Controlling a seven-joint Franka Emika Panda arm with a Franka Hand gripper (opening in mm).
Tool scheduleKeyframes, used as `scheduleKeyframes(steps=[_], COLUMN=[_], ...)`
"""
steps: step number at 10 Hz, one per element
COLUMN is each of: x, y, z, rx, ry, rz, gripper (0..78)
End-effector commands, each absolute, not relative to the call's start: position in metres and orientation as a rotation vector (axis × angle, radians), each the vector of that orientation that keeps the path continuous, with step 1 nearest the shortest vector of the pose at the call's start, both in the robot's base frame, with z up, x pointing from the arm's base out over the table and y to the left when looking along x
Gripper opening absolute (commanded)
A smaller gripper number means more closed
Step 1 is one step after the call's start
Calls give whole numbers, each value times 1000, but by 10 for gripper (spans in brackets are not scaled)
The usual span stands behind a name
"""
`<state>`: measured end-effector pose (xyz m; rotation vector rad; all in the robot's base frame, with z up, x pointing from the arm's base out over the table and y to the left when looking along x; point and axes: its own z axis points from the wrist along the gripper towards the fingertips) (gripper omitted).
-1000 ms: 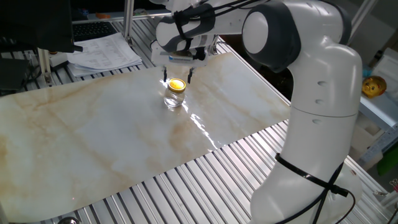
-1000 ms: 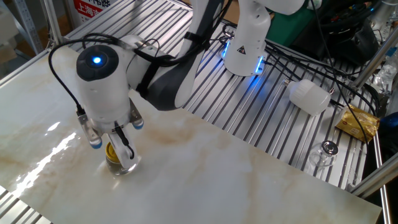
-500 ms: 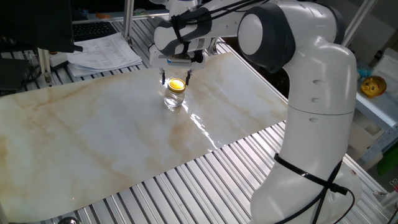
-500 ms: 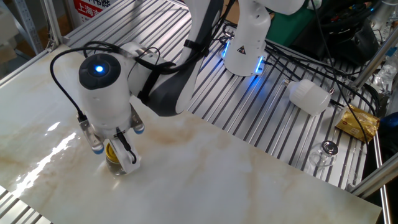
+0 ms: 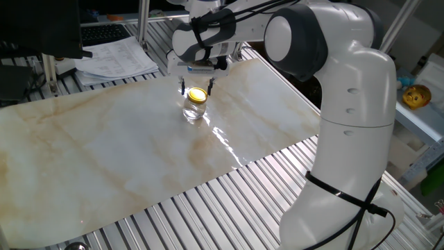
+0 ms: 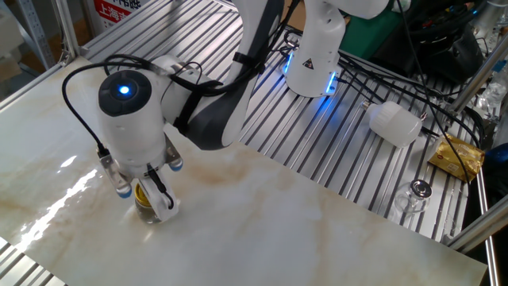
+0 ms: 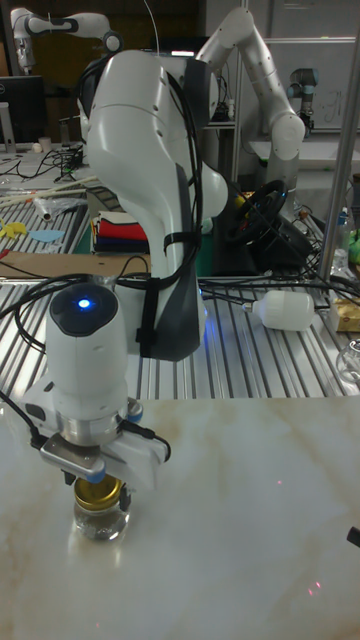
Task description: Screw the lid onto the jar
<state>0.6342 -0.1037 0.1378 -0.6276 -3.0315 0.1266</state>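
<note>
Near the far edge of the marble slab point(image 5: 104, 153) stands the jar point(image 5: 195, 110), the lid point(image 5: 197, 94) sitting on its mouth. Directly above, the gripper point(image 5: 197, 88) hangs with fingers spread either side of the lid, just clear of it, holding nothing. Bare marble stretches wide toward the near edge. Papers point(image 5: 114, 59) lie beyond the slab; a white light bulb and a gold packet point(image 6: 456, 155) rest close together on the ribbed table point(image 6: 349, 159). Red signage there is unreadable

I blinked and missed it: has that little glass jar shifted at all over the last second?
No. The jar sits at the same spot on the marble slab, under the gripper, with the gold lid on top.
</note>
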Motion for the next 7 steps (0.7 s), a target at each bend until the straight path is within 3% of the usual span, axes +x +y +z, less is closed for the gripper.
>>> scheduleKeyframes(steps=[1,7], x=[634,628], y=[-105,-99], z=[141,136], rx=[-621,-613], ry=[-3031,-3020], rz=[134,144], gripper=[774,774])
